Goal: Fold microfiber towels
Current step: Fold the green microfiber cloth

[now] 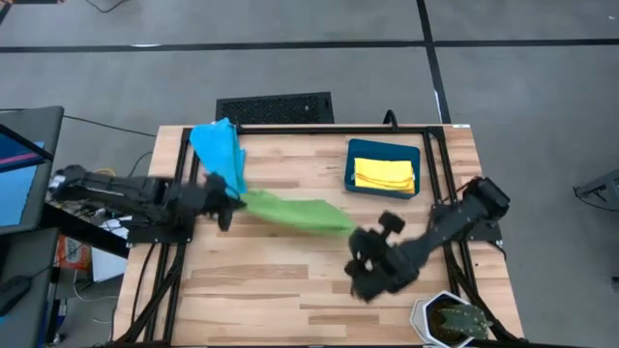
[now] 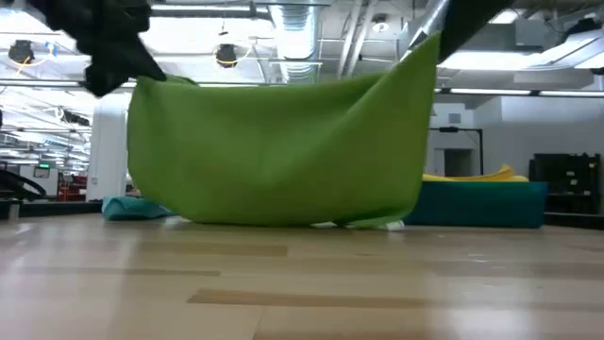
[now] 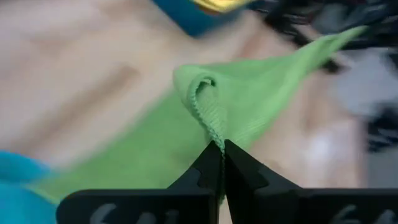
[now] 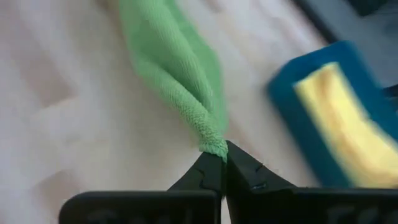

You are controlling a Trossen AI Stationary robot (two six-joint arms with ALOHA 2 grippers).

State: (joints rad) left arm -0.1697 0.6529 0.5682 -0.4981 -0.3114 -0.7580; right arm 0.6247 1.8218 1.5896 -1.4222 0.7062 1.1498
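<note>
Overhead, green towel (image 1: pixel 295 211) stretched between both pinching grippers — no legible writing.

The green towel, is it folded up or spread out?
Spread out. The green towel hangs like a sheet between the left end effector and the right end effector, each pinching a corner.

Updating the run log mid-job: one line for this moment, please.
left gripper: shut on green towel | right gripper: shut on green towel | towel lifted, stretched between them | blue towel: on table | yellow towel: in bin
</note>
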